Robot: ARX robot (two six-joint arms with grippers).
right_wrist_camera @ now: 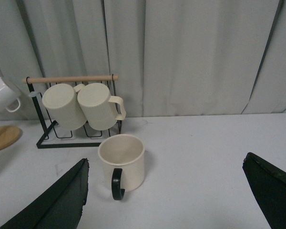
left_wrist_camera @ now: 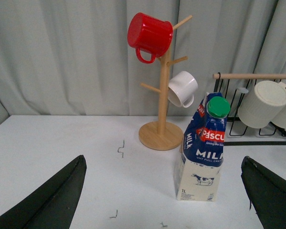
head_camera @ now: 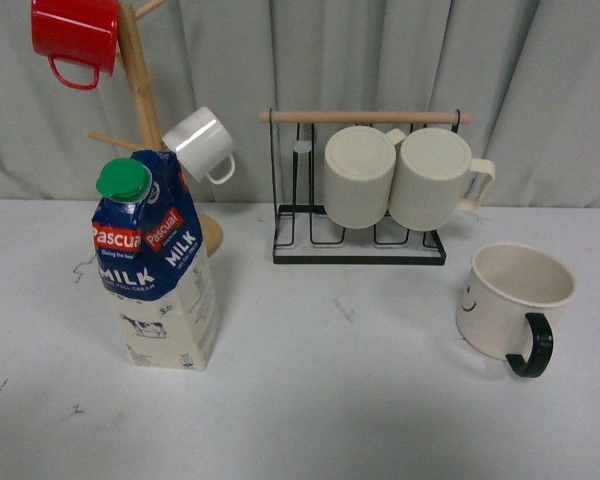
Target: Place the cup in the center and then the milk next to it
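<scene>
White counter (head_camera: pixel 310 420) carries the milk (head_camera: pixel 158 270) upright on its left and the cup (head_camera: pixel 510 300) upright on its right, neither yet at centre, since the left fingers (left_wrist_camera: pixel 57 198) and right fingers (right_wrist_camera: pixel 57 200) hang spread wide, gripping nothing.

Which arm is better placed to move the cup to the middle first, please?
The right. The cup stands on the robot's right, and the open right hand faces it; the milk stands on the left.
</scene>
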